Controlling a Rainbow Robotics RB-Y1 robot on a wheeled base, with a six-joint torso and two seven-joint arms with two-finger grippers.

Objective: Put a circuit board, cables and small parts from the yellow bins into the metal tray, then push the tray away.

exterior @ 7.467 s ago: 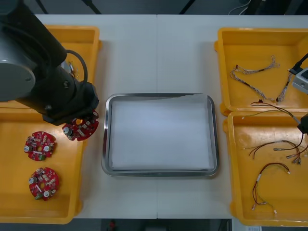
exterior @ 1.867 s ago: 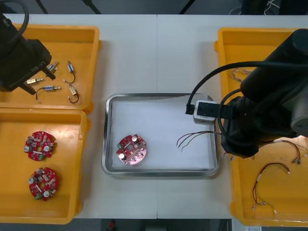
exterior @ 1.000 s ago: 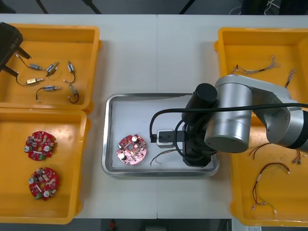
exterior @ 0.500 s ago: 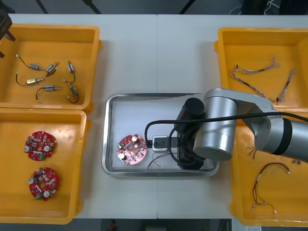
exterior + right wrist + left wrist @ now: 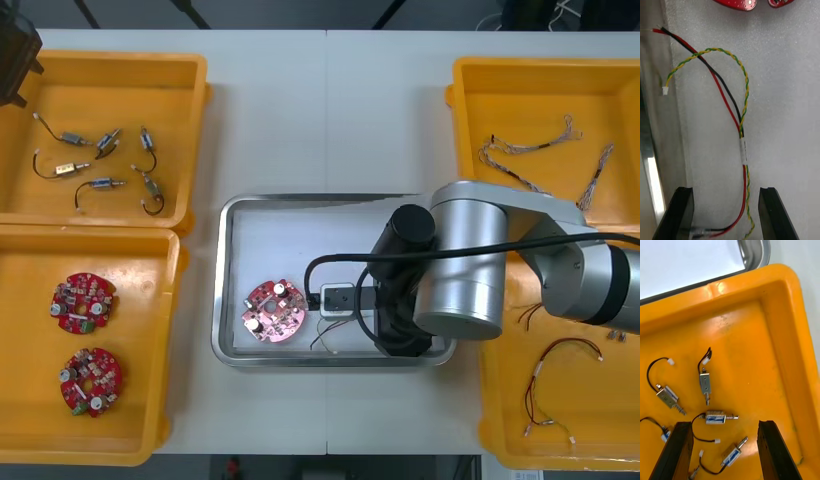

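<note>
The left gripper (image 5: 724, 425) hangs over the yellow bin (image 5: 180, 100) at the upper left, its fingers spread wide with nothing between them; small metal parts (image 5: 100, 170) lie scattered on the bin floor beneath; two red circuit boards (image 5: 85, 303) rest in the lower-left bin (image 5: 160, 330); the metal tray (image 5: 225, 280), white inside, sits at the centre, with one circuit board (image 5: 275, 310) in its lower left part; just right of that board a cable (image 5: 743, 148) of red, black and twisted yellow-green strands lies flat on the white liner; the right arm (image 5: 465, 270) bends low over the tray's lower right corner, hiding it; the right gripper (image 5: 726, 191) hovers over the liner, fingers wide apart either side of the cable, not pinching it; more cables (image 5: 520, 148) lie in the right-hand bins (image 5: 470, 100).
</note>
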